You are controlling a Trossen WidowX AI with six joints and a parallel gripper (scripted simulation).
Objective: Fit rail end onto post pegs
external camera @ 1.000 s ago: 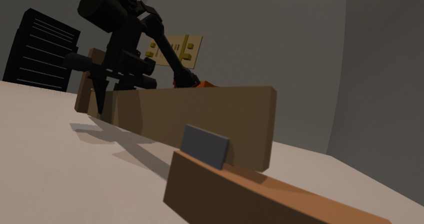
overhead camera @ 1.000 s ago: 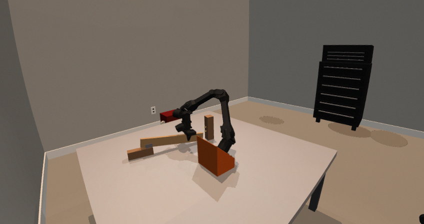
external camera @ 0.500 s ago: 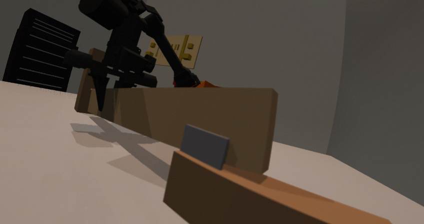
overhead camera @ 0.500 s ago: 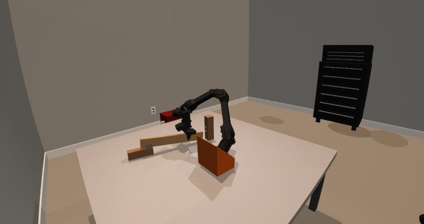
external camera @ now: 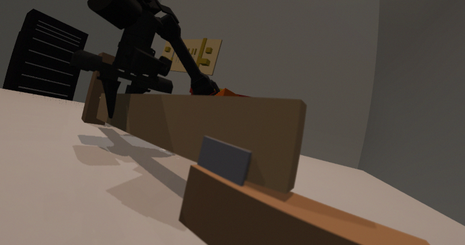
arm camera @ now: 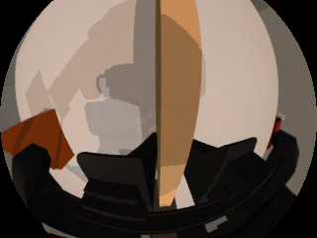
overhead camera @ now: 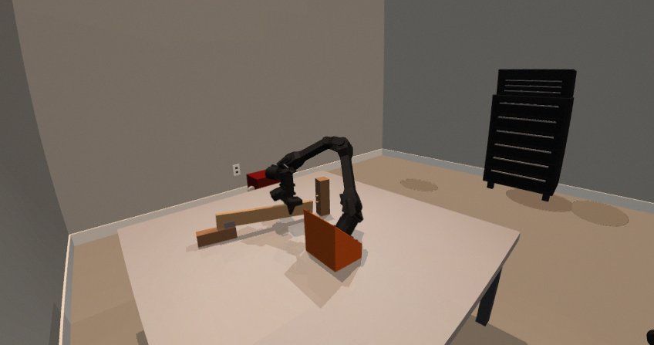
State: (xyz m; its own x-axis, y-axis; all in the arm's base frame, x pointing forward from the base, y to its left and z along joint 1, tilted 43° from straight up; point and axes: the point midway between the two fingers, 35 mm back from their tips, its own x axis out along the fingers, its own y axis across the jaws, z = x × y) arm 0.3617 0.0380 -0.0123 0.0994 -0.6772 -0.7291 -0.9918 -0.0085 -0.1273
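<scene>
The long wooden rail [overhead camera: 257, 215] [external camera: 211, 128] [arm camera: 173, 86] has its far end in the grey bracket [overhead camera: 228, 224] [external camera: 225, 159] on the low footboard block [overhead camera: 211, 237] [external camera: 248, 216]. Its near end is held up off the table, close in front of the short post [overhead camera: 322, 190] [external camera: 92, 96]. The two pegs [overhead camera: 318, 199] show as small dots facing the rail's end, and I cannot tell if they are in the holes. My gripper [overhead camera: 290, 208] [external camera: 111, 106] [arm camera: 164, 135] is shut on the rail near that end, one finger on each side face.
An orange open box [overhead camera: 330, 245] [arm camera: 36, 135] stands on the table just in front of the arm's base. A red box [overhead camera: 257, 178] sits past the table's far edge. A black drawer cabinet [overhead camera: 527, 130] [external camera: 42, 66] stands on the floor by the wall.
</scene>
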